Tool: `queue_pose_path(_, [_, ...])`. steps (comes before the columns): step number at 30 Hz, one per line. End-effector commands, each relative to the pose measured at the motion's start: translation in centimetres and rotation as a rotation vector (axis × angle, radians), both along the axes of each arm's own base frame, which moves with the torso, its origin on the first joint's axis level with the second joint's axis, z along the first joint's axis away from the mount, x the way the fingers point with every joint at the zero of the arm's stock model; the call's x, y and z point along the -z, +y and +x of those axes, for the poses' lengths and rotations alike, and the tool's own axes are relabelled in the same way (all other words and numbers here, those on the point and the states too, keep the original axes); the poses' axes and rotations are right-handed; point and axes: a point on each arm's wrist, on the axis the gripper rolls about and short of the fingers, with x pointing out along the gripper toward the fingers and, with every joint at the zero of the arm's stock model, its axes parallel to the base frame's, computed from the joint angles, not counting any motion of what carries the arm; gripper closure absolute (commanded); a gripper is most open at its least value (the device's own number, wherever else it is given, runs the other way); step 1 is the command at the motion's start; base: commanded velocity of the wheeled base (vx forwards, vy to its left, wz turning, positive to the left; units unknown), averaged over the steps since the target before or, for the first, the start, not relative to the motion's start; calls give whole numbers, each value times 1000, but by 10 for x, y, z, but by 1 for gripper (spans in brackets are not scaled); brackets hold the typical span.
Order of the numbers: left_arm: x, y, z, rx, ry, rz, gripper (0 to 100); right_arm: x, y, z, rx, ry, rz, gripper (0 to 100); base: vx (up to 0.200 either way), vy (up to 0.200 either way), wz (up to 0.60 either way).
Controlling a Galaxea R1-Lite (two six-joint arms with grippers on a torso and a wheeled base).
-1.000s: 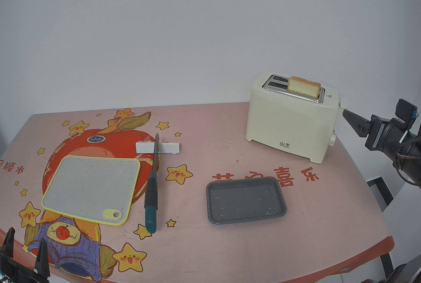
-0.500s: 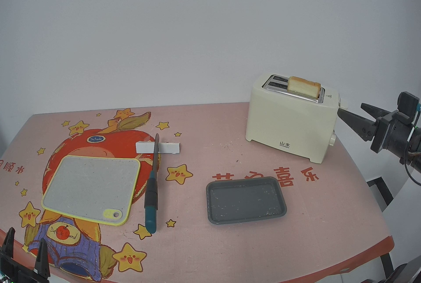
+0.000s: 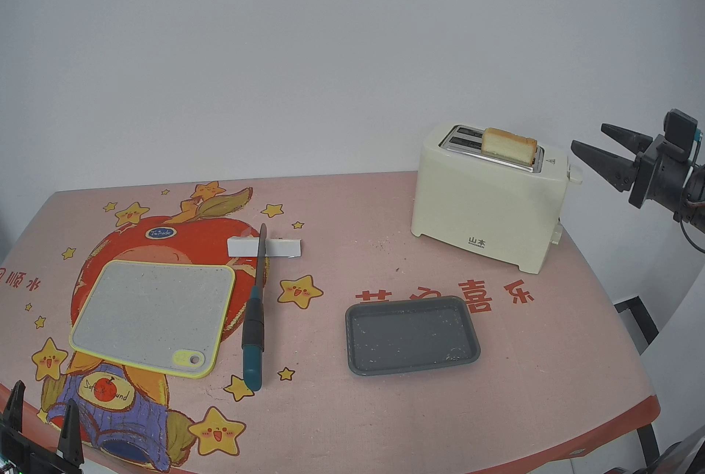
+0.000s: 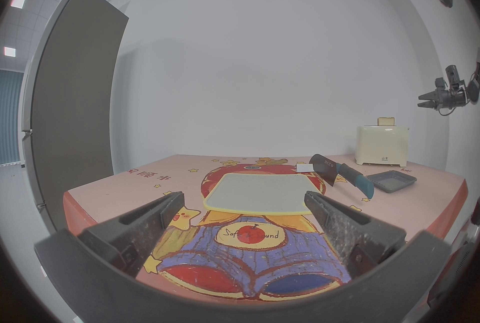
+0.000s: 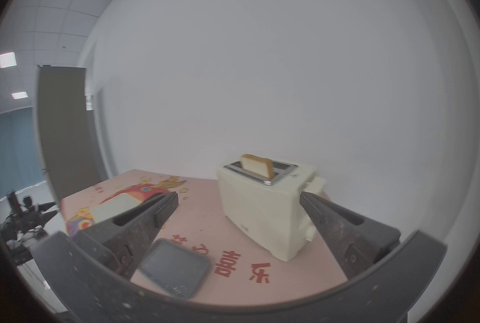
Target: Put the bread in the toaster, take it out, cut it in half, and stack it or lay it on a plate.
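Note:
A slice of bread (image 3: 509,145) stands up out of the front slot of the cream toaster (image 3: 488,200) at the table's back right; it shows too in the right wrist view as bread (image 5: 257,165) in the toaster (image 5: 265,211). My right gripper (image 3: 587,136) hangs open in the air just right of the toaster, level with its top, touching nothing. The grey plate (image 3: 411,334) lies in front of the toaster. A teal-handled knife (image 3: 254,321) lies beside the cutting board (image 3: 153,315). My left gripper (image 3: 44,395) is open at the near left table corner.
The knife's blade rests across a small white block (image 3: 279,247). The toaster's lever knob (image 3: 575,173) sticks out on its right side, near the table's right edge. A printed pink cloth (image 3: 367,233) covers the table, with bare room between board, plate and toaster.
My right gripper has risen from beside the toaster's lever to the level of the toaster's top, and its fingers now show spread. Bread, knife and left gripper have not moved.

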Motion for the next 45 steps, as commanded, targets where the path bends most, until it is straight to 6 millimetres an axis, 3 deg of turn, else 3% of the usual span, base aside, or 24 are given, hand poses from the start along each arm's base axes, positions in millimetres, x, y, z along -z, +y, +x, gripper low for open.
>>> queue_pose_path(1, [5, 0, 1, 0, 12, 0, 0, 8, 4, 33, -2, 34, -11, 0, 0, 0, 0])
queue_pose_path(12, [5, 0, 1, 0, 12, 0, 0, 32, 8, 73, -5, 91, -29, 0, 0, 0, 0])
queue_pose_path(22, [5, 0, 1, 0, 10, 0, 0, 46, 10, 92, -3, 125, -39, 0, 0, 0, 0])
queue_pose_path(36, [5, 0, 1, 0, 10, 0, 0, 64, 16, 109, 25, 101, -50, 0, 0, 0, 0])
queue_pose_path(45, [5, 0, 1, 0, 10, 0, 0, 56, 27, 109, 0, 74, -47, 0, 0, 0, 0])
